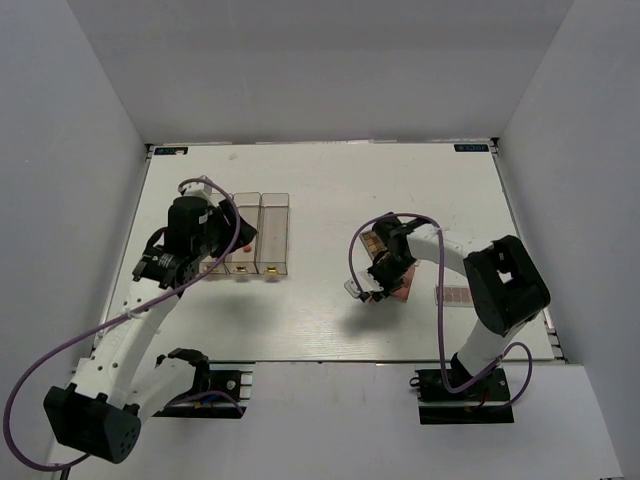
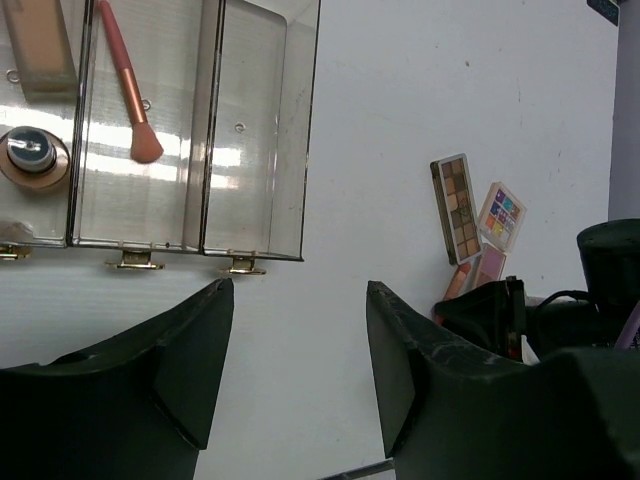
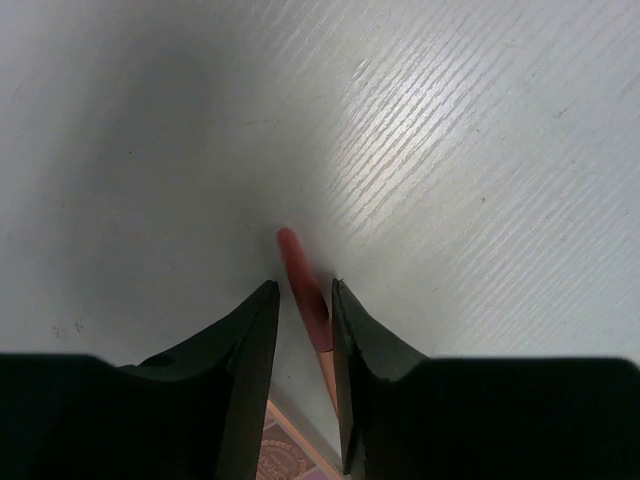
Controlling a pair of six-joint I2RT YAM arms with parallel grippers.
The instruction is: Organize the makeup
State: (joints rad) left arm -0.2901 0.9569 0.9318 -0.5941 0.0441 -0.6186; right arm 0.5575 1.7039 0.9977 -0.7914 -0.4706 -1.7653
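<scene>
Jaws closing around orange-pink stick [image 3: 300,262] at right gripper [image 3: 303,288]; tip protruding ahead of fingers [image 3: 230,380].
At left gripper [image 2: 298,290]: spread wide, nothing held; clear organizer [image 2: 262,150] ahead to left, palettes [image 2: 460,210] ahead to right.

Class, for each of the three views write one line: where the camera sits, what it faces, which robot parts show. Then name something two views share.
Top external: above and behind the arms, facing down on the table; left arm and right arm show.
Left wrist: on the left arm, facing down past the open left jaws to the clear organizer and palettes.
Right wrist: close above the table, facing down past the right jaws, closing around an orange-pink stick.
Shared: top external and left wrist both show the clear organizer.
</scene>
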